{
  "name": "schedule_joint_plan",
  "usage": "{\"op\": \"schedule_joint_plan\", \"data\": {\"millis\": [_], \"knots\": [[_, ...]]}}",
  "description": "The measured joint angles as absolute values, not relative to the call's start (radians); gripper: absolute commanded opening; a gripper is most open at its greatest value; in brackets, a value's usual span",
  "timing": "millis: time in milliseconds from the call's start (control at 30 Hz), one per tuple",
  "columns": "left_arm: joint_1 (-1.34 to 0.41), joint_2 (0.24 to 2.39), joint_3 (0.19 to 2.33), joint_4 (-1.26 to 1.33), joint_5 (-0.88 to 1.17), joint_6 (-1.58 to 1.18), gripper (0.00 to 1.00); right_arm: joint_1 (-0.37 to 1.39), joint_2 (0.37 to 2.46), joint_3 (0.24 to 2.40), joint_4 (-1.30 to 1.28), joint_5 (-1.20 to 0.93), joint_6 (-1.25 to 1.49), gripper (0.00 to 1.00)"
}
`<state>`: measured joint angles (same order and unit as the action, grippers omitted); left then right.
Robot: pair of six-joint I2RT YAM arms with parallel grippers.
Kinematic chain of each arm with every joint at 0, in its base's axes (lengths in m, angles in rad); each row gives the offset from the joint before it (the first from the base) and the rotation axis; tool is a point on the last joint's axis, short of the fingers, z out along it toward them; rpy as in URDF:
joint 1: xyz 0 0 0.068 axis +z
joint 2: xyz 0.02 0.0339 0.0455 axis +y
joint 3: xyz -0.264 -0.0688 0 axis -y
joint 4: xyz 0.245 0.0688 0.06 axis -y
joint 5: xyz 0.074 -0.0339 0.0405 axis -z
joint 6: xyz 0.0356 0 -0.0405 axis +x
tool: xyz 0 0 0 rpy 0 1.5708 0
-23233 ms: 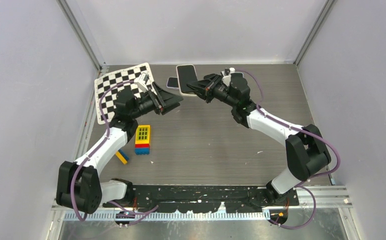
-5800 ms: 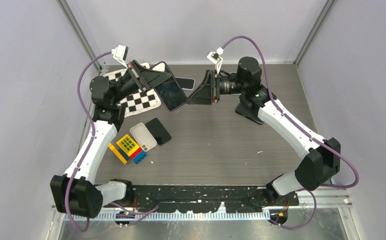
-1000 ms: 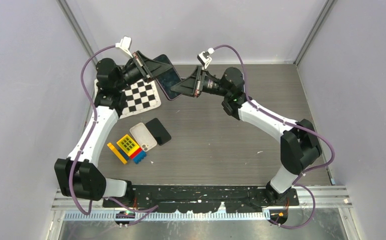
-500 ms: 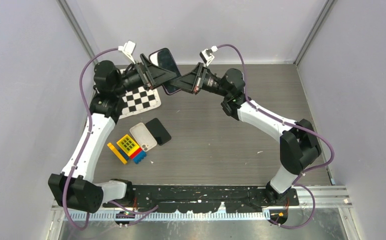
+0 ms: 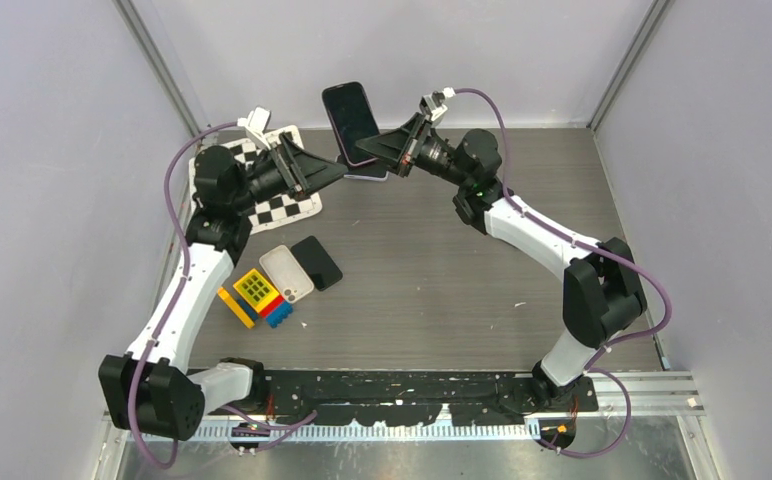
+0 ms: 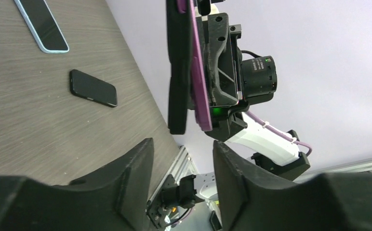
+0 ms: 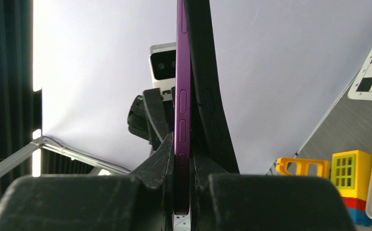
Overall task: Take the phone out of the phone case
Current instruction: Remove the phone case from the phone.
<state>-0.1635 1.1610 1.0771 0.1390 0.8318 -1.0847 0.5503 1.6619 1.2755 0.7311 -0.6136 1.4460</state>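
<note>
Purple phone (image 7: pixel 181 96) and black case (image 7: pixel 207 86): 1 each held.

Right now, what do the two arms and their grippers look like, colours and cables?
The left arm and right arm have white links, black joints and a purple cable each. The left gripper and right gripper are black with wedge-shaped fingers and a white camera mount. A green light glows on the right arm.

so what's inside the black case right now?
The purple phone, clamped in the right hand. The black case gapes away from it near the hand. Toward the far end they meet; how much is seated there is hidden edge-on.
</note>
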Motion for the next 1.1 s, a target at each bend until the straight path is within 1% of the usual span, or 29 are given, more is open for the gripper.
{"op": "schedule_joint_plan", "data": {"millis": [133,367,533,633,833,867,933,967,1100], "knots": [[-0.163,1.172,1.056,0.182,0.831,-1.116,0.43,0.551,1.662,1.276,0.737,-0.616,1.494,0.01],[-0.163,1.203,1.056,0.263,0.829,-1.177,0.40,0.551,1.662,1.285,0.773,-0.622,1.556,0.01],[-0.163,1.253,1.056,0.343,0.831,-1.259,0.50,0.547,1.662,1.287,0.787,-0.613,1.583,0.01],[-0.163,1.268,1.056,0.370,0.831,-1.289,0.51,0.547,1.662,1.287,0.789,-0.611,1.591,0.01],[-0.164,1.276,1.074,0.364,0.826,-1.299,0.32,0.550,1.665,1.287,0.786,-0.610,1.594,0.01],[-0.165,1.277,1.081,0.357,0.823,-1.296,0.27,0.551,1.665,1.288,0.785,-0.608,1.593,0.01],[-0.166,1.277,1.103,0.325,0.812,-1.271,0.07,0.557,1.670,1.294,0.771,-0.603,1.586,0.01],[-0.167,1.277,1.113,0.310,0.809,-1.262,0.00,0.560,1.671,1.298,0.765,-0.602,1.580,0.01],[-0.170,1.277,1.155,0.226,0.788,-1.164,0.00,0.564,1.676,1.317,0.725,-0.588,1.564,0.01]]}}
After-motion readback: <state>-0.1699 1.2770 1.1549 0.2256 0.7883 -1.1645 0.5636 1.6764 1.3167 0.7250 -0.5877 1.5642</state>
